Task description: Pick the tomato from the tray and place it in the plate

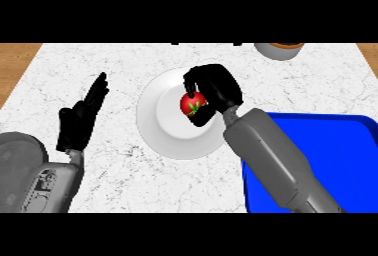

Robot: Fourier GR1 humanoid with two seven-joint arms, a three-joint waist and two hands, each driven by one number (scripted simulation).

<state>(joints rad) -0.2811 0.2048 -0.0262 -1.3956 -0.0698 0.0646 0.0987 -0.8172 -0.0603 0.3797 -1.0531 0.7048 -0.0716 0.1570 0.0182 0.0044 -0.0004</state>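
- Right hand: over the white plate, fingers curled round the tomato. Fruit held from above and the far side; its red body and green stem show below the palm.
- Tomato: over the plate's middle, clear of the blue tray. Cannot tell whether it touches the plate surface or hangs just above it.
- Plate: sits on the marbled bench, just left of the tray; right forearm crosses the tray's far-left corner.
- Left hand: open, fingers straight and up, resting at the view's left, well apart from the plate. Holds nothing.
- Brown-filled bowl: at the far edge, partly cut off, not involved.
- Stage, by my judgement: carry done, release pending.
- Risk 1: if let go while above the surface, a round fruit may roll toward the rim and off onto the bench. Cause: height at release, shallow plate.
- Risk 2: fingers opening unevenly could flick the tomato sideways. Cause: wrap-around hold.
- Risk 3: on withdrawal, forearm or fingers may nudge the plate or drag the fruit. Cause: little clearance btwn arm, plate and tray.
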